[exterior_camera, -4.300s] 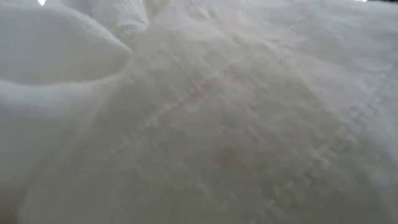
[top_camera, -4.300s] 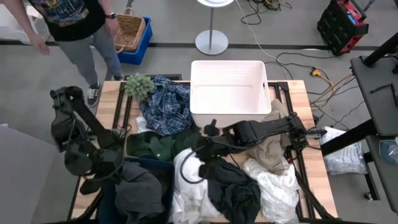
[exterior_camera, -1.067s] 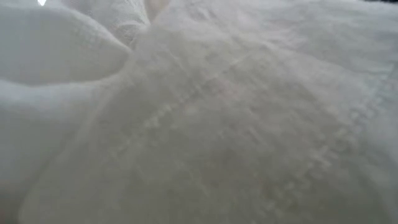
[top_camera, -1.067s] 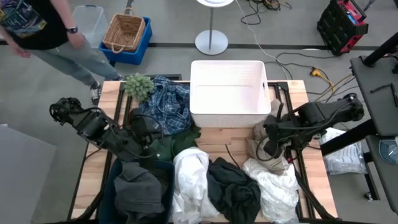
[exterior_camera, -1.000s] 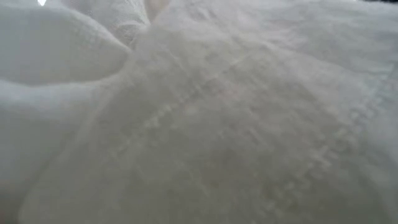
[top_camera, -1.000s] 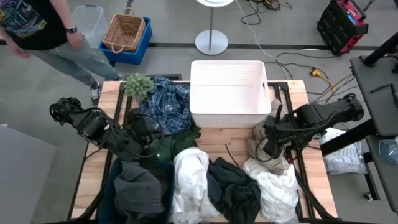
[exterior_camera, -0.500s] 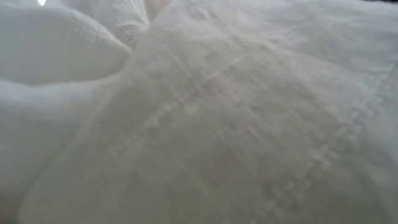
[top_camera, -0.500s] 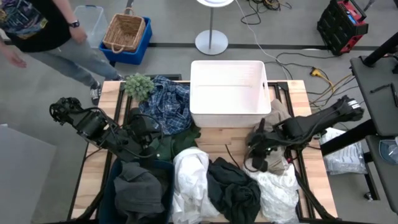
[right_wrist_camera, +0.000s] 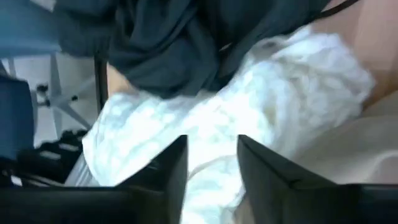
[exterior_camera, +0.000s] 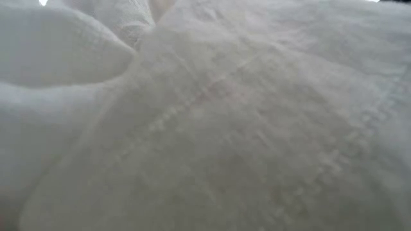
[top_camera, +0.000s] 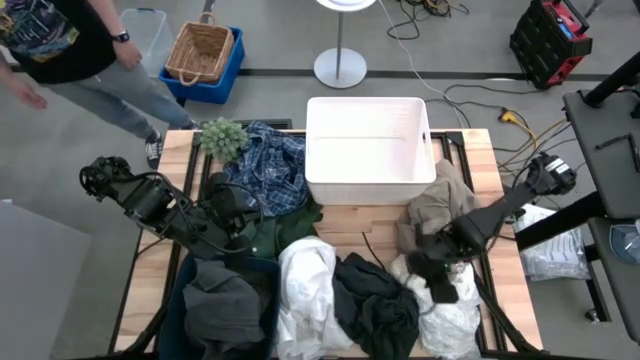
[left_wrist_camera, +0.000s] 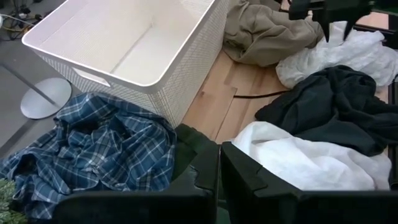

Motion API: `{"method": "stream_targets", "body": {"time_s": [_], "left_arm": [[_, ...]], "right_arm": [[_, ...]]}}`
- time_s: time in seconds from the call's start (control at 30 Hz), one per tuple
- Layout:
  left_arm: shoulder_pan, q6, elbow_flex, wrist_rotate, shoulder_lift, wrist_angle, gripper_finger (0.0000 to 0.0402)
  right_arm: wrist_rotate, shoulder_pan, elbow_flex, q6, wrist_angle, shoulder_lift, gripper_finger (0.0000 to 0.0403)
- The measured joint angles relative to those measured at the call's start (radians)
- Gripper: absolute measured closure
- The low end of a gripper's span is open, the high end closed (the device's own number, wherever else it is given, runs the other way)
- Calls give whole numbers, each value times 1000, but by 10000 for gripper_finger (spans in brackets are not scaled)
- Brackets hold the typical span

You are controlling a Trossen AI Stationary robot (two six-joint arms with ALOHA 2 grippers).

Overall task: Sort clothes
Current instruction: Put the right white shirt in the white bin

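Observation:
Clothes lie in heaps on the table: blue plaid, dark green, dark grey, white, another dark one, khaki and a crinkled white one. My right gripper is open and points down at the crinkled white garment, its fingers apart. My left gripper hangs shut over the dark green garment and holds nothing. White cloth fills the low view. My right gripper stands over the near-right white garment's far edge, fingers pointing down. I cannot tell whether the fingertips touch the cloth.
A white plastic bin stands at the far middle, with nothing in it. A small green plant sits at the far left corner. Bare wood shows between the bin and the heaps. A person stands beyond the far left corner.
My right gripper has swung from beside the bin, over the khaki garment, toward the table's near edge and downward. It has rolled and tipped to point more steeply down, and is now over the crinkled white garment. The khaki heap now shows uncovered.

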Motion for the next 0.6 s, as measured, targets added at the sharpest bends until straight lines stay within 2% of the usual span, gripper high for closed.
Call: {"method": "stream_targets", "body": {"time_s": [0.17, 0.3, 0.47, 0.6], "left_arm": [[4, 6, 0, -17, 0, -1, 401], [5, 14, 0, -38, 0, -2, 401], [13, 24, 0, -52, 0, -2, 401], [23, 26, 0, -53, 0, -1, 401]], "right_arm": [[86, 136, -48, 27, 7, 0, 188], [136, 191, -100, 54, 36, 17, 150], [143, 197, -179, 64, 147, 82, 134], [153, 183, -210, 72, 184, 183, 147]]}}
